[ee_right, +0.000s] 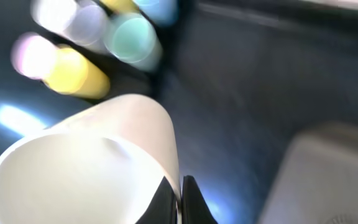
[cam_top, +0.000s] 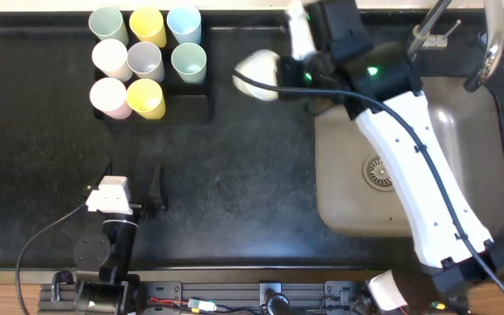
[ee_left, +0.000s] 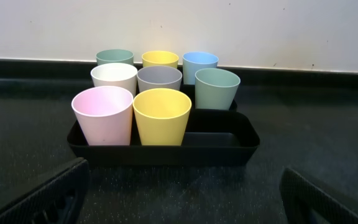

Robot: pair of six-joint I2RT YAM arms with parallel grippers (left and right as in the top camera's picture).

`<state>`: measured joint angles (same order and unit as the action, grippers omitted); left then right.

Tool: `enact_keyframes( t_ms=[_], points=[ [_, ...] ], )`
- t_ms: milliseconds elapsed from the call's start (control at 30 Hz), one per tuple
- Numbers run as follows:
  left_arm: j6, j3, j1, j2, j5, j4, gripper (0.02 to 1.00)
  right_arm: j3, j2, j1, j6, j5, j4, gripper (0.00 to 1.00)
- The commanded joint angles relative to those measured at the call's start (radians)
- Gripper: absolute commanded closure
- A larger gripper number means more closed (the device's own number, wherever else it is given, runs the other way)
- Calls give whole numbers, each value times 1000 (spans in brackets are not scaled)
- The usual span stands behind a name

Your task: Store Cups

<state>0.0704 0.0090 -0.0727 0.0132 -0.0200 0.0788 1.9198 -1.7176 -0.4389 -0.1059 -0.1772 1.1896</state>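
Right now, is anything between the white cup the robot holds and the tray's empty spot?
Nothing visible is. The white plastic cup, held in the right fingers, hangs beside the black plastic tray, whose empty corner slot lies open.

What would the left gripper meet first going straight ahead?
Likely the tray's near wall, with the front yellow cup right behind it. How high the left gripper rides is unclear, so the cup might come first.

Cups (ee_left: pixel 162 117) smooth matt plastic; tray (ee_left: pixel 225 151) black plastic, slight sheen; worktop (cam_top: pixel 234 192) dark, speckled; sink (cam_top: pixel 344 206) dull metal.
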Motion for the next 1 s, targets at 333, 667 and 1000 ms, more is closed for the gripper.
enact_keyframes(
  t_ms=[333,667,1000],
  points=[
    [-14,-1,-5,-8,-12,3,18,269,-363,-179,-96,56,63,958],
    [-14,-1,-5,-8,-12,3,18,269,-447,-222,-143,130,3,958],
    [-14,-1,-5,-8,-12,3,18,269,-505,-237,-241,148,-56,958]
  ],
)
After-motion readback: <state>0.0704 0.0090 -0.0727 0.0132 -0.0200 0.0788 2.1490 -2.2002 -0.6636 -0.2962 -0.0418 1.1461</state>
